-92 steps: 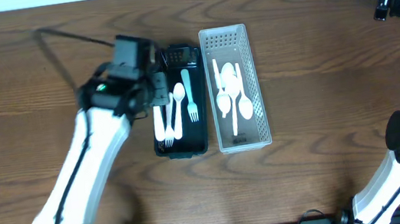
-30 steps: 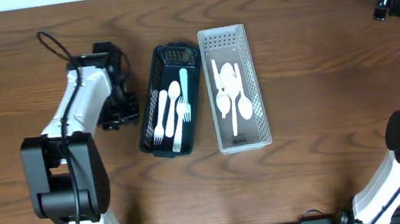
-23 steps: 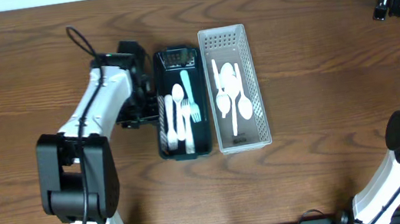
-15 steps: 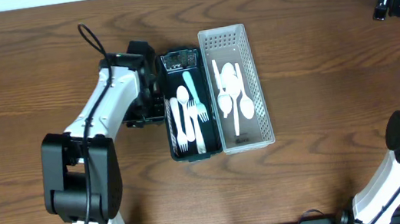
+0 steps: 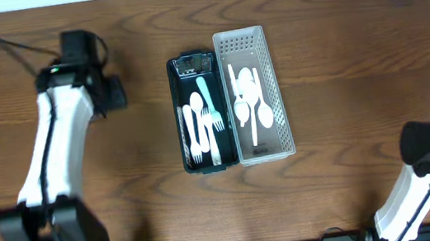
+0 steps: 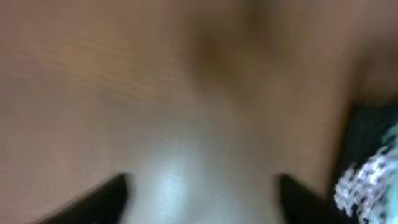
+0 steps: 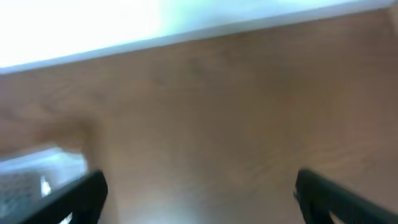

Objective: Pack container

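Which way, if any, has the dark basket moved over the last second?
Yes. The dark basket has slid right and straightened: tilted and apart before, it now lies parallel against the left side of the white basket.

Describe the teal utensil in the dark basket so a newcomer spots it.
At the middle of the brown wooden table two long baskets stand side by side: a dark plastic basket and, right of it overhead, a white perforated plastic basket. In the dark one lies the pale teal plastic utensil, lengthwise. Every other utensil in both is white.
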